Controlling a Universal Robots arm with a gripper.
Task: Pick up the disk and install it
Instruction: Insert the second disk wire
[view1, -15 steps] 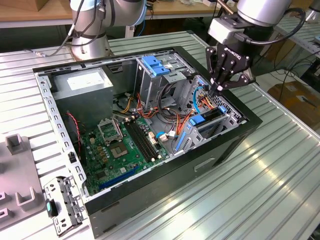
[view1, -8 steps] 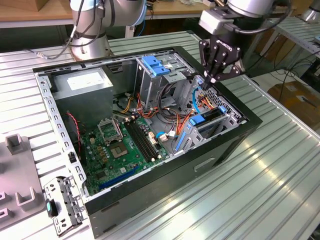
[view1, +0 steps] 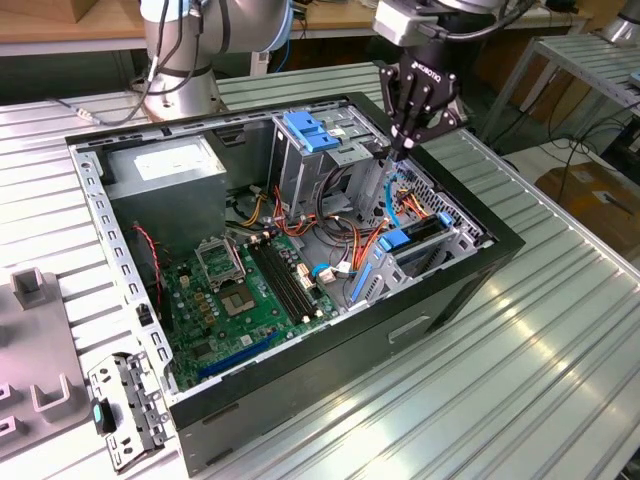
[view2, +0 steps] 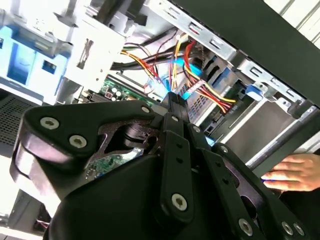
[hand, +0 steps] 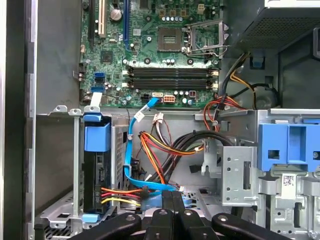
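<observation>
1. The disk (view1: 412, 243) sits on edge in the low drive bay of the open computer case (view1: 480, 262). It shows as a dark slab with bright blue rails. In the first wrist view (hand: 96, 172), red and yellow wires run into it.
2. The gripper (view1: 404, 148) hangs just inside the case, its fingers clenched together. I cannot tell whether they nip the thin blue cable (view1: 388, 195) beneath them. In the exterior view, the disk lies near the gripper at its 6 o'clock, apart from it.
3. An orange-and-black wire bundle (view1: 330, 215) crowds the 8 o'clock side, with the blue-latched cage (view1: 312, 132) at 9 o'clock. The case rests on a ribbed tabletop (view1: 560, 330). A hand (view2: 295, 172) shows in the second wrist view.
</observation>
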